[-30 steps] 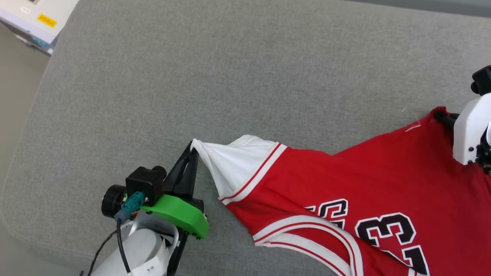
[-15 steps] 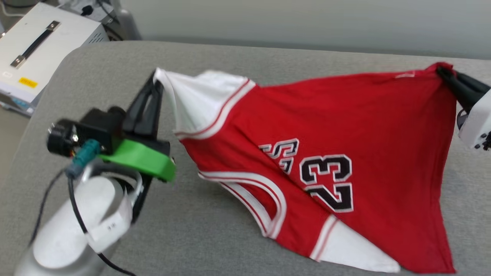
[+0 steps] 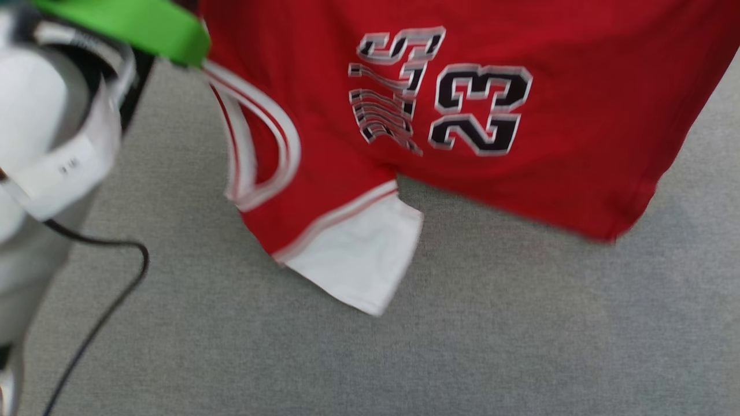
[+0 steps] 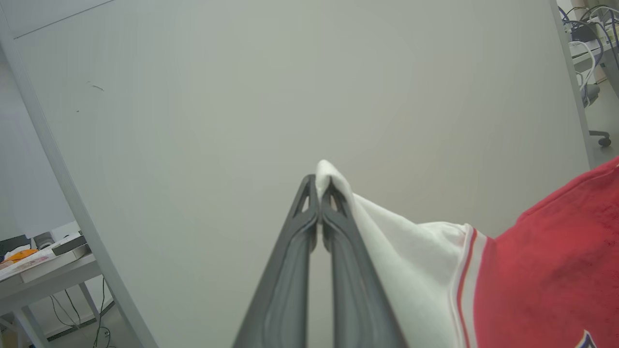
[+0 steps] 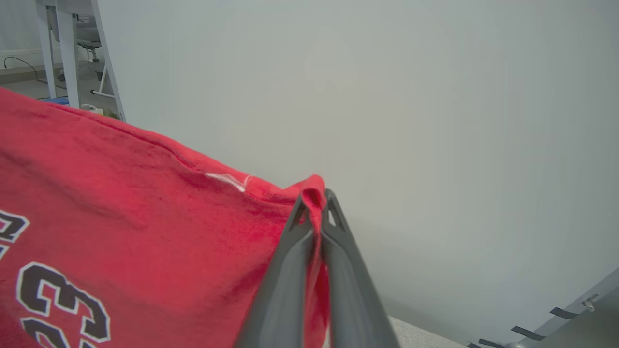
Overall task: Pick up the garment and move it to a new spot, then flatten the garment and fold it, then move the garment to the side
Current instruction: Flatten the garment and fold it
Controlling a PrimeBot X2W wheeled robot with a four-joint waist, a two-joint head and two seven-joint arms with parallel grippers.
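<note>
Two clenched grippers hold the garment (image 3: 578, 173) aloft: the left gripper (image 4: 319, 182) pinches a white sleeve tip (image 4: 387, 227), the right gripper (image 5: 316, 202) a red corner. A second ago it lay stretched on the grey cushion (image 3: 520, 346); now it hangs between them over it, lettering (image 3: 480, 110) toward the head camera. The pickup looks done, so carrying it to a new spot comes next

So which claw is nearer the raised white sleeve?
Left. The left gripper is shut on the white sleeve itself; the right gripper pinches the garment at a far red corner.
</note>
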